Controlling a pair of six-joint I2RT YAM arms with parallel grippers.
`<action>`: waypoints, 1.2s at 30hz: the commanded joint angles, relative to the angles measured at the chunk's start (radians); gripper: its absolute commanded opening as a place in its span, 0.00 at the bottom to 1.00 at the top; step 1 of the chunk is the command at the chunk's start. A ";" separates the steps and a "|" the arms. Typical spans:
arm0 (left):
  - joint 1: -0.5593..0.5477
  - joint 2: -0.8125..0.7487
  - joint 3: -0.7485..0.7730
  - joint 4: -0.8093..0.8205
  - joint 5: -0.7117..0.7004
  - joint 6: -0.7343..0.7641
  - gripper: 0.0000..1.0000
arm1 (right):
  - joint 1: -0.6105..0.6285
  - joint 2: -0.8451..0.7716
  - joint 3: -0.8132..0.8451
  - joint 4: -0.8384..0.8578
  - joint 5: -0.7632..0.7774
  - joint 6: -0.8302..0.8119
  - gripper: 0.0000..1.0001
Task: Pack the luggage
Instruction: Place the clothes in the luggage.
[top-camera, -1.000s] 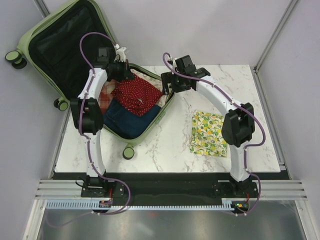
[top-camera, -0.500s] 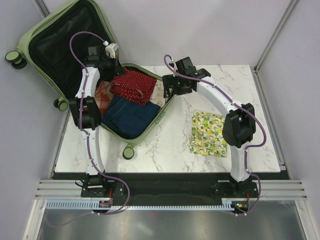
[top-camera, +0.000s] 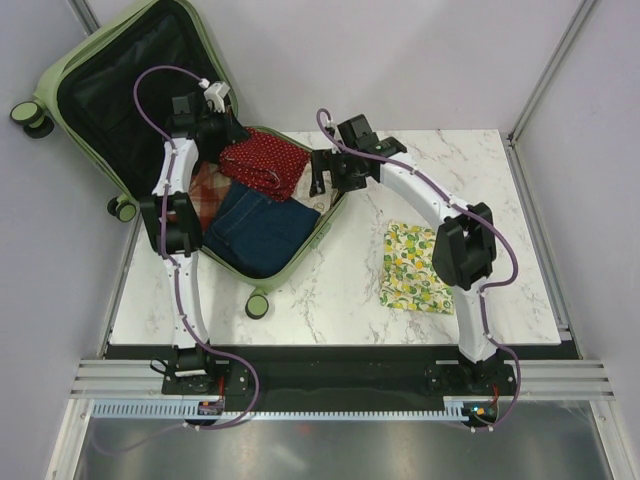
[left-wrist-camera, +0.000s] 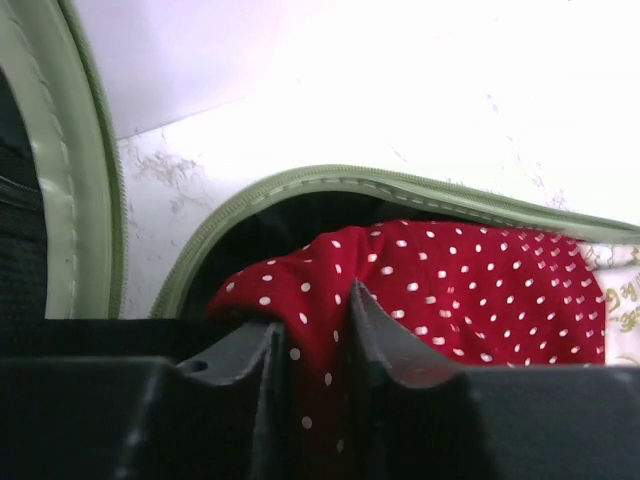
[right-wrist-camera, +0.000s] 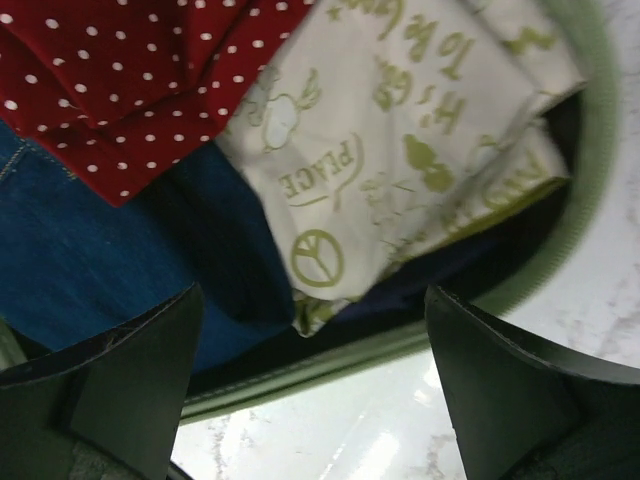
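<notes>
The sage-green luggage (top-camera: 72, 62) lies open at the table's far left, its black-lined lid leaning back. Its base holds blue jeans (top-camera: 258, 232), a white peace-print cloth (right-wrist-camera: 400, 130) and a red polka-dot cloth (top-camera: 268, 165). My left gripper (top-camera: 230, 146) is starting to open on the red cloth's edge over the base's far side; in the left wrist view the cloth (left-wrist-camera: 460, 290) is between my gripper (left-wrist-camera: 315, 335). My right gripper (top-camera: 322, 180) is open and empty above the base's right rim (right-wrist-camera: 330, 352), and it shows in the right wrist view (right-wrist-camera: 310, 385).
A folded lemon-print cloth (top-camera: 416, 268) lies on the marble table (top-camera: 340, 290) to the right, beside the right arm. An orange-patterned cloth (top-camera: 207, 186) shows in the base under the left arm. A caster wheel (top-camera: 257, 306) sticks out at the base's near corner.
My left gripper has pulled back to the far left with the red cloth, dragging it across the base. My right gripper has moved left over the luggage's rim.
</notes>
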 joint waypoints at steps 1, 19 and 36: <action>0.013 0.011 0.048 0.153 -0.015 -0.096 0.36 | 0.030 0.029 0.023 0.102 -0.092 0.098 0.98; 0.015 -0.262 -0.171 0.098 -0.205 -0.116 0.93 | 0.047 0.074 -0.013 0.328 -0.167 0.213 0.97; 0.007 -0.554 -0.553 -0.087 -0.279 -0.197 0.90 | 0.075 0.109 -0.052 0.413 -0.195 0.243 0.90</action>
